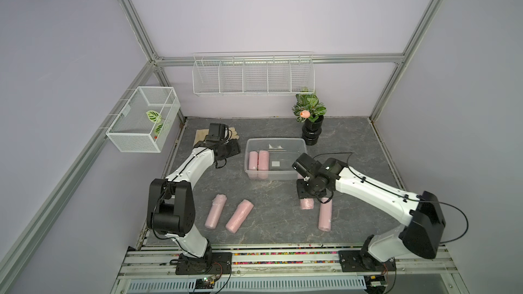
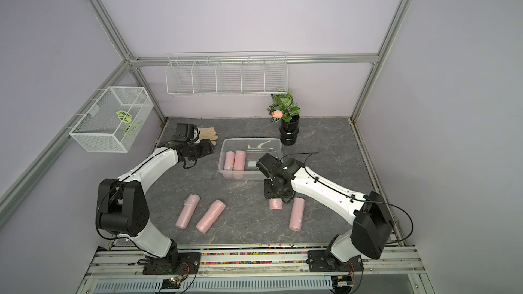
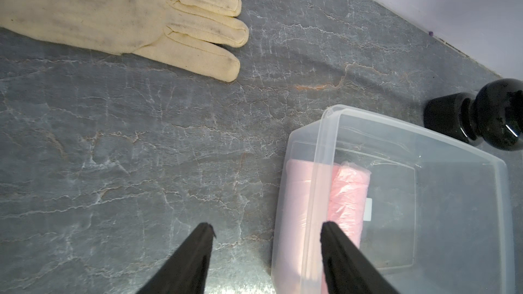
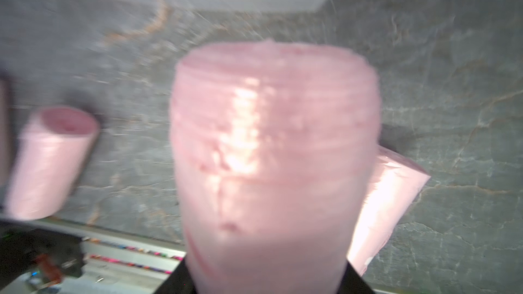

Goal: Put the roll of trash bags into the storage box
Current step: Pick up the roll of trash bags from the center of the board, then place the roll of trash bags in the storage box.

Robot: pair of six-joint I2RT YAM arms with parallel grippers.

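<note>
The storage box (image 1: 276, 139) (image 2: 252, 139) (image 3: 328, 148) is a clear tub in the middle of the table, with two pink rolls (image 1: 258, 164) (image 3: 349, 193) lying in its left half. My right gripper (image 4: 266, 278) (image 1: 307, 195) is shut on another pink roll of trash bags (image 4: 271, 151) (image 1: 307, 204) (image 2: 275, 204), just in front of the box's right front corner. Whether that roll is off the table I cannot tell. My left gripper (image 3: 266, 226) (image 1: 233, 149) stands open and holds nothing, left of the box, both fingers short of its rim.
Three more pink rolls lie on the table: two at front left (image 1: 215, 211) (image 1: 239, 215), one at front right (image 1: 325, 216) (image 4: 387, 202). A cream glove (image 1: 202, 136) (image 3: 127, 15) lies back left. A black potted plant (image 1: 311, 131) stands behind the box. White wire baskets (image 1: 143, 120) (image 1: 253, 76) hang on the walls.
</note>
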